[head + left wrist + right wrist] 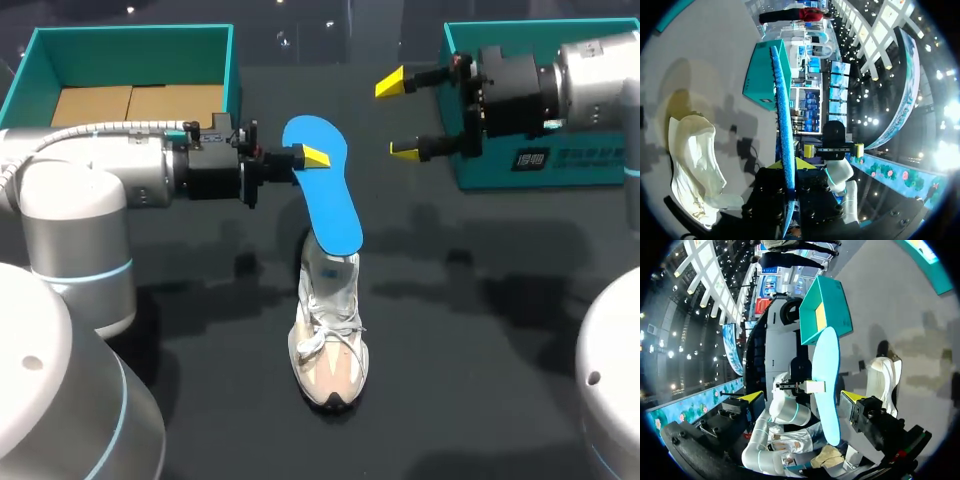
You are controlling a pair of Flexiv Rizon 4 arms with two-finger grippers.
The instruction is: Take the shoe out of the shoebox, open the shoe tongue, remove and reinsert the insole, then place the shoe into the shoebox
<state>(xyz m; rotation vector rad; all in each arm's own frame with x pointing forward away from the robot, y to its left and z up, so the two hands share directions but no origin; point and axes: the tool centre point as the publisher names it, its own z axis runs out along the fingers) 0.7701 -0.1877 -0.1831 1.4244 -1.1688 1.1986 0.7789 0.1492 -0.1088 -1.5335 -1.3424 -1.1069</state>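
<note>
- One shoe [328, 345] nearest me, sitting on its sole mid-bench [480, 330], toe toward me, laces loose, mouth facing away.
- Next out, the blue insole [328, 200] is held in the air, roughly level lengthwise. Its near end only overlaps the collar as seen from above, and the whole insole is clear of the shoe.
- At its far end, the left tool [303, 157] is clenched on the insole, one finger on each face. The left wrist view confirms this: the insole [782, 115] runs edge-on out between the fingers, with the shoe [692, 165] off to one side.
- Across from it, the right tool [398, 117] is released and carries nothing. It sits apart from the insole, near the far right box.
- Farthest back: the teal shoebox [130, 45] at back left, open, no shoe inside; a second teal box [480, 170] at back right.
- My read: we're in the insole step. I can't tell from this alone whether it's just come out or going back in.
- To do it well:
  - Move the insole along the shoe's long axis, not sideways. The shoe is free-standing and probably light, so a side pull would likely tip or drag it.
  - Bring the right tool down to pin the heel collar or hold the tongue open.
  - The grip is near the far end of a floppy part, so if pushed straight down the near end may buckle. Feed it at a shallow angle toward the toe.
</note>
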